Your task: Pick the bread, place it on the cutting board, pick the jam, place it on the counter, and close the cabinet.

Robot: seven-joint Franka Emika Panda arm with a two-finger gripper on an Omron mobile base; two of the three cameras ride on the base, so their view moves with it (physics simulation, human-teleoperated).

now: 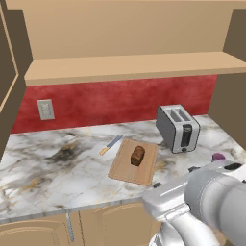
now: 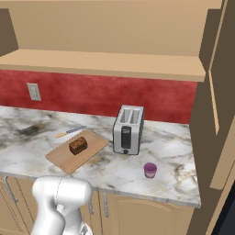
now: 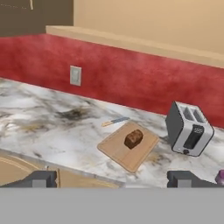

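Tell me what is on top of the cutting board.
The bread sits on the cutting board, near its middle. The patch of board under the loaf is hidden. The knife lies beside it on the counter.

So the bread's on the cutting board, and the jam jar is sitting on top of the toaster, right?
Not quite. The bread is on the cutting board, but the jam is not on the toaster. It stands on the counter, in front of the toaster and a little to its right, apart from it. The right base view shows this.
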